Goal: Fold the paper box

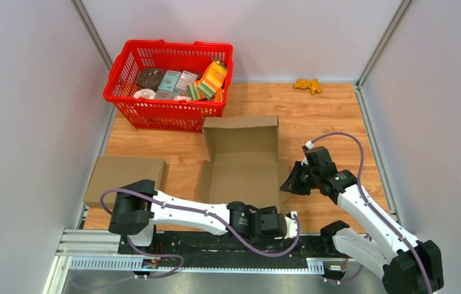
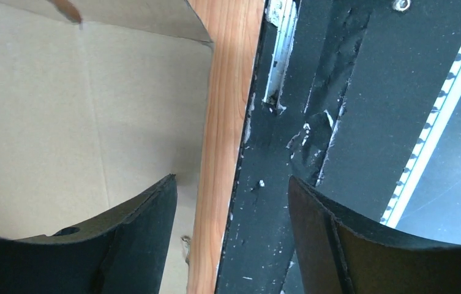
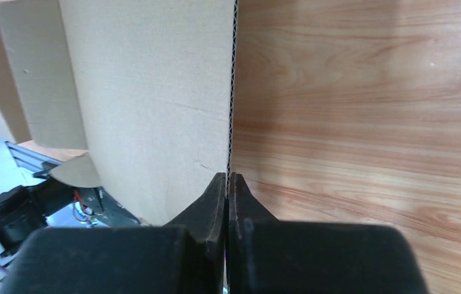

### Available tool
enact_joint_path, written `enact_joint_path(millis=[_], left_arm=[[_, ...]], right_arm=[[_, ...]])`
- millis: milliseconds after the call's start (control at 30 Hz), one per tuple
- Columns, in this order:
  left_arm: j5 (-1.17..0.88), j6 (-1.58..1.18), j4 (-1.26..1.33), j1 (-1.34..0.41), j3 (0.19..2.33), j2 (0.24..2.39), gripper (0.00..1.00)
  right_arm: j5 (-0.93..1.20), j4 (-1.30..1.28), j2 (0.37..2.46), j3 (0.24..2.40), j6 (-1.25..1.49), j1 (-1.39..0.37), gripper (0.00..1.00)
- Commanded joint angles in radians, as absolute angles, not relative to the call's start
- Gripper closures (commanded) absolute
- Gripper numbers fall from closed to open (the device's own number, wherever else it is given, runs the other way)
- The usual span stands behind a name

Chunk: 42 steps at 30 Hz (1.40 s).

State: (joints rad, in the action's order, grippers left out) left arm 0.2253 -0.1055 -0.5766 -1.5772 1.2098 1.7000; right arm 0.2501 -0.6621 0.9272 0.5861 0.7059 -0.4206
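Observation:
The brown paper box (image 1: 240, 177) lies open in the middle of the wooden table, its lid flap (image 1: 242, 135) raised at the back. My right gripper (image 1: 292, 182) is shut on the box's right side flap; in the right wrist view the corrugated edge (image 3: 232, 92) runs straight into the closed fingertips of my right gripper (image 3: 228, 176). My left gripper (image 1: 291, 223) hovers at the table's near edge, just in front of the box's right corner. In its wrist view my left gripper (image 2: 232, 179) is open and holds nothing, with the box's inside (image 2: 62, 122) off to the left.
A red basket (image 1: 160, 113) full of groceries stands at the back left. A flat brown carton (image 1: 123, 174) lies at the left wall. A yellow toy (image 1: 308, 86) sits at the back right. The black mounting rail (image 1: 215, 248) runs along the near edge.

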Motion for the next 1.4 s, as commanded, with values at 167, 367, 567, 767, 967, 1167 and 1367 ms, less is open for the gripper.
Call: enact_joint_path(millis=[167, 367, 567, 767, 967, 1167, 1367], left_arm=[[0.564, -0.101, -0.627, -1.614, 1.226, 1.716, 0.25], [0.901, -0.112, -0.713, -1.672, 1.264, 1.746, 0.43], [0.934, -0.136, -0.764, -1.727, 1.282, 1.7, 0.91], [0.781, -0.293, -0.912, -1.724, 1.394, 1.531, 1.0], [0.541, -0.578, -1.045, -1.622, 1.626, 1.398, 1.0], [0.462, -0.897, -0.973, -1.493, 1.738, 1.281, 1.0], [0.628, -1.276, -0.801, -1.278, 1.507, 1.036, 1.0]], right_arm=[[0.44, -0.712, 0.937, 0.632, 0.713, -0.396, 1.0], [0.488, -0.687, 0.942, 0.609, 0.73, -0.394, 1.0], [0.409, -0.783, 0.933, 0.684, 0.634, -0.394, 0.62], [0.033, -0.928, 0.824, 0.932, 0.548, -0.394, 0.15], [-0.193, -1.078, 0.859, 1.276, 0.442, -0.394, 0.07], [0.045, -1.046, 0.874, 1.321, 0.339, -0.411, 0.05], [0.121, -0.968, 0.831, 1.16, 0.359, -0.481, 0.04]])
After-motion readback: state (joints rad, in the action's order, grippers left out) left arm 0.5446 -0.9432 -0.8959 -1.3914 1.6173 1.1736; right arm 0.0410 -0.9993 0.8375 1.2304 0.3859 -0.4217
